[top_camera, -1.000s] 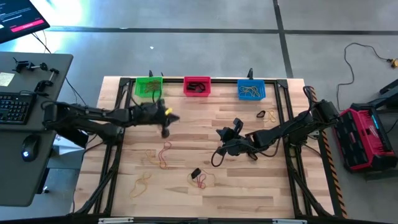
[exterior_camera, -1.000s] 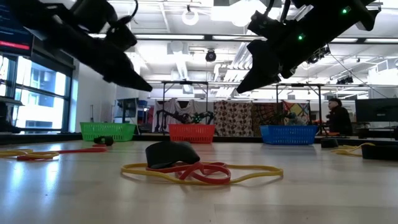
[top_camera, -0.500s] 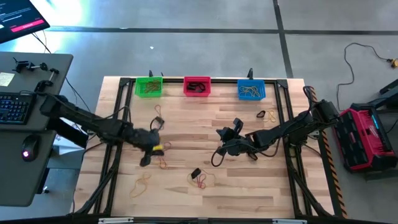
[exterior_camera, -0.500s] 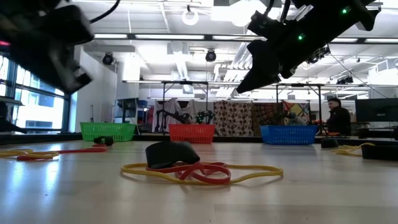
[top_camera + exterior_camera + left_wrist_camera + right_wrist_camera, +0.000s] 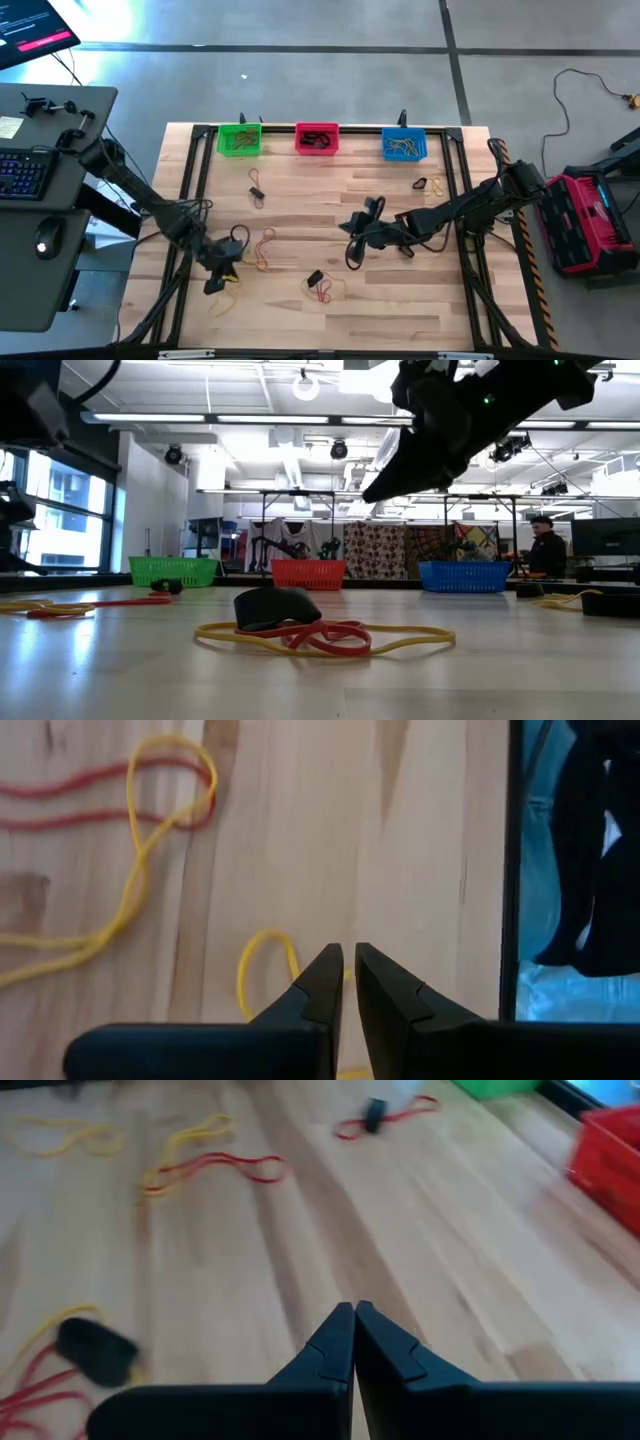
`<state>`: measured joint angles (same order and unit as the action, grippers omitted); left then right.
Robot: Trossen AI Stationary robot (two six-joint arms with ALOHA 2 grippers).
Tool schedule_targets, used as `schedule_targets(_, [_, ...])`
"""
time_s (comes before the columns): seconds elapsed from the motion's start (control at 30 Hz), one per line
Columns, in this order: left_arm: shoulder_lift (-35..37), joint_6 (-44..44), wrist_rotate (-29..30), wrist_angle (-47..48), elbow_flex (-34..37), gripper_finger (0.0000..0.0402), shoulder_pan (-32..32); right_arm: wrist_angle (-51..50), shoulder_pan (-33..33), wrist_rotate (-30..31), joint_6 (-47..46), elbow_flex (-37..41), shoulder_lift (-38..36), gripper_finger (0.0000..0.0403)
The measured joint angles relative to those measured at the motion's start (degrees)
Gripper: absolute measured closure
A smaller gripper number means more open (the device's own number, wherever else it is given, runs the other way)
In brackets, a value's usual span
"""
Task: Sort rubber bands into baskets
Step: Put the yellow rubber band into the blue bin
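Several bands (image 5: 264, 250) loose on worktop (image 5: 400, 300) | some already in green (image 5: 239, 140), red (image 5: 317, 139), blue (image 5: 404, 146) baskets | left tool (image 5: 216, 283) nearly pressed together, empty, by yellow band (image 5: 262, 970) at left edge | right tool (image 5: 352, 257) pressed together, empty, mid-worktop | sort partly done.

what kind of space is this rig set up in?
Looks like a robotics lab in an open industrial-style room: exposed ceiling ducts and lights in the low view, a desk with a keyboard beside the wooden table, and a person at a workstation in the background.
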<state>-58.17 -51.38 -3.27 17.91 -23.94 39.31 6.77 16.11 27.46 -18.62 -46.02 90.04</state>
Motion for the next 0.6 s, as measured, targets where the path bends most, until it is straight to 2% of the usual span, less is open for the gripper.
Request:
schedule_targets(0.2, [-4.46,-4.94,0.78,1.43,-0.02,0.0354,2.16,3.01,-0.68,-2.77,4.11,0.00,0.00,0.0403])
schedule_targets(0.43, [-8.91,-11.96,-1.39,6.77,-0.02,0.0294,2.12,3.28,-1.52,-3.16,4.85,0.00,0.02,0.0403])
schedule_targets(0.6, [-10.03,-13.06,-2.35,4.50,-0.08,0.0267,2.09,3.43,-1.52,-3.32,5.63,0.00,0.02,0.0403])
